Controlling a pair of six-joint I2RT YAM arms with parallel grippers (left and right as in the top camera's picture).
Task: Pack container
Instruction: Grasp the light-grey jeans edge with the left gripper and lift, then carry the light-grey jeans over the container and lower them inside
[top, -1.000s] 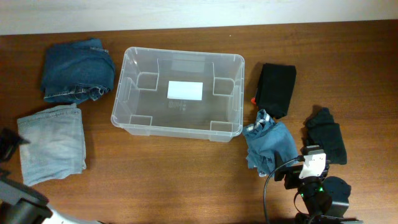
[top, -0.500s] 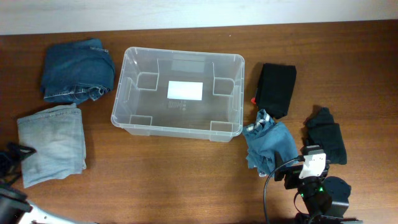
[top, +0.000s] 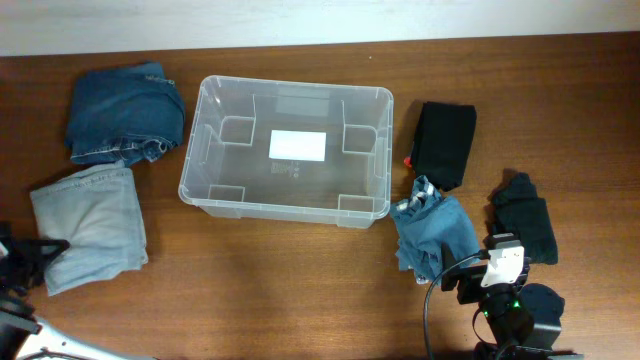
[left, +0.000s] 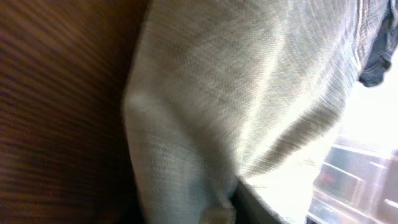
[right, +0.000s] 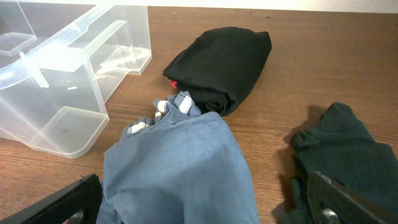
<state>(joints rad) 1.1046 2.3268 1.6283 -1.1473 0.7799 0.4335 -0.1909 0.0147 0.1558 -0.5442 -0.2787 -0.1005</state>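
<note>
Reaching for laundry beside an empty bin

Left gripper (top: 42, 250) is touching the near edge of the pale folded jeans (top: 90, 225); its claw is closing on the denim. Right gripper (right: 199, 196) is hovering with its fingers spread wide over the blue garment (right: 180, 168). Farther back, the container (top: 285, 207) is sitting empty mid-table between the clothes. It is probably light, rigid and slick, and its rounded rim is likely offering the best hold.
</note>
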